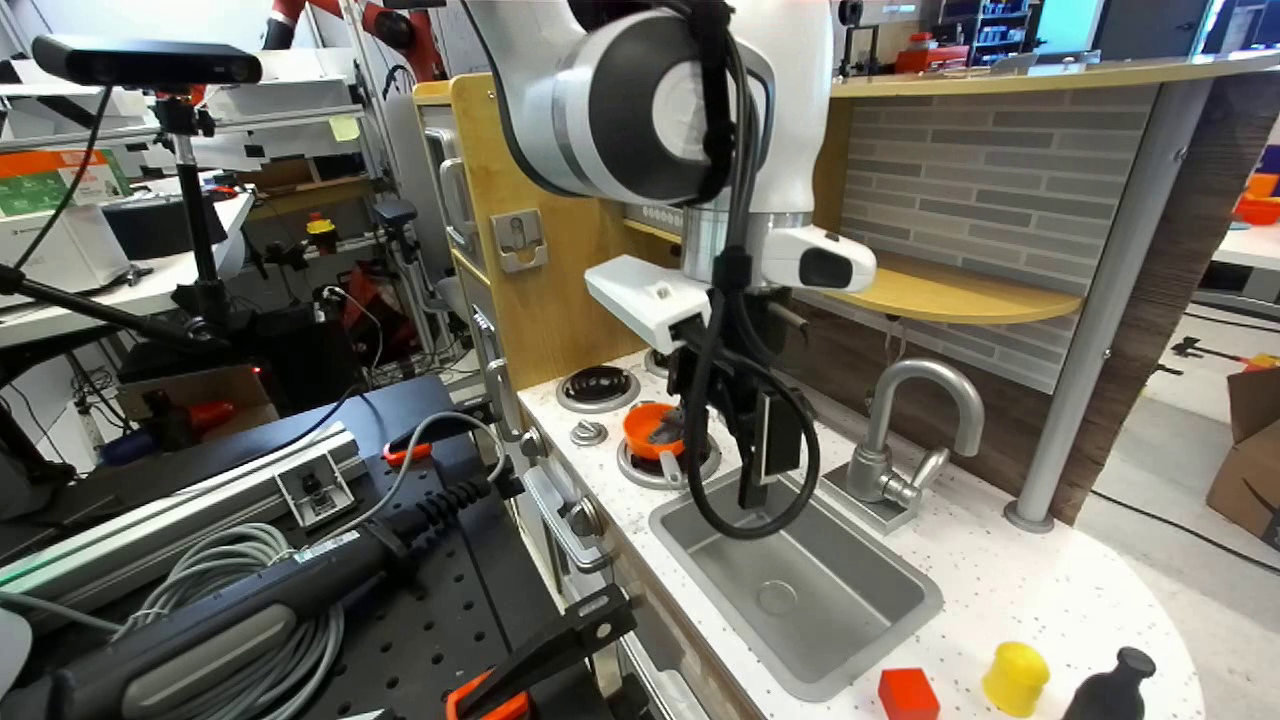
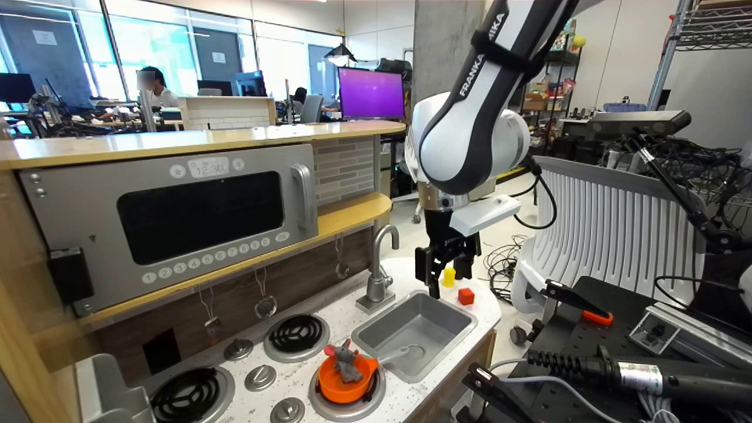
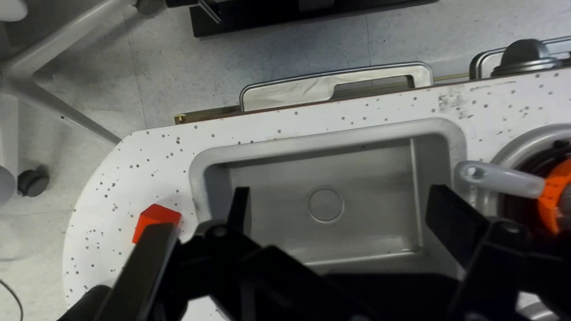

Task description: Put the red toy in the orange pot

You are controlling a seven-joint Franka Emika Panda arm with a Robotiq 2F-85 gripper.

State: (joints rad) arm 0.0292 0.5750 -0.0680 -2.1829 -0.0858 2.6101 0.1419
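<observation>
Wrist view: cube (image 3: 154, 216), red, resting on the counter (image 3: 113, 178) off the nine o'clock end of the sink (image 3: 330, 139), partly masked by the gripper (image 3: 341, 196). Not held, not yet in the pot (image 2: 345, 393).

From midway between the fingers (image 3: 455, 223) it lies at nine o'clock; the pot's pale handle (image 3: 500, 179) and a bit of its orange wall show at three. Pickup and drop therefore on opposite sides, gripper above the sink between.

Fingers spread wide, pointing down, nothing in their grip. Their closing line runs nine to three, roughly toward the cube. Cube near equal-sided, no clear long axis; edges look a little askew to that line, though the masked part makes it hard to judge.

Both exterior views put the cube at four to five o'clock from the fingers, and lower. Yellow piece (image 1: 1017, 680) near it, apart, at three o'clock in an exterior view; black bottle (image 1: 1113, 692) next along.

My read: approach step, early in the task. Next move likely calls for a shift to wrist-view nine, perhaps a small wrist turn, then down. Risk: a finger nudging the yellow piece. Pot holds a grey mouse (image 2: 348, 369), head above the rim; cube could perch on it and tip off.
</observation>
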